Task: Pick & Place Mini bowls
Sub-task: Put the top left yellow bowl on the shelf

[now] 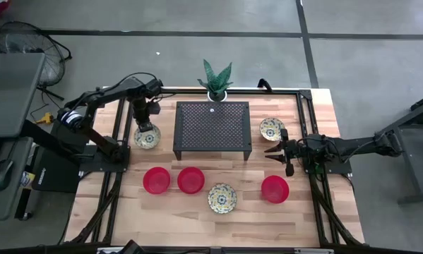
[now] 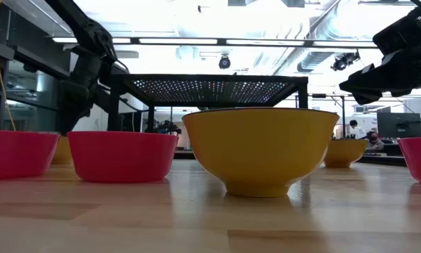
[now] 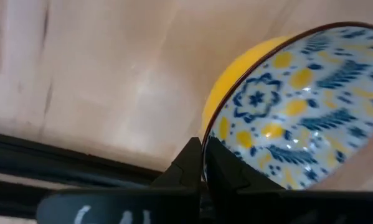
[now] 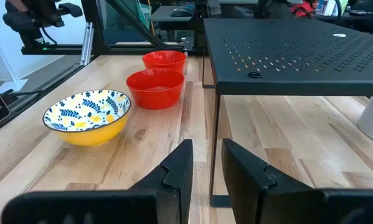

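Note:
Six mini bowls stand on the wooden table. Three are red [image 1: 156, 180] [image 1: 191, 180] [image 1: 275, 189]; three are yellow with a blue floral inside [image 1: 222, 197] [image 1: 272, 128] [image 1: 147, 137]. My left gripper [image 1: 145, 121] points down at the far edge of the left patterned bowl [image 3: 298, 99] and is shut on its rim. At the table's right, my right gripper [image 1: 273, 149] waits level; its fingers [image 4: 206, 163] stand apart with nothing between them. My left gripper pinches the patterned bowl's rim [image 3: 204, 140] at its far side, one finger inside the bowl and one outside against the yellow wall. The fingers come from above, pointing down. The bowl stands on the table [image 3: 111, 81].
A black perforated stand [image 1: 212, 127] sits mid-table, with a potted plant [image 1: 216, 92] behind it. Black frame rails [image 1: 116, 141] run along the table's left and right sides. Bare wood lies along the near edge [image 1: 218, 229].

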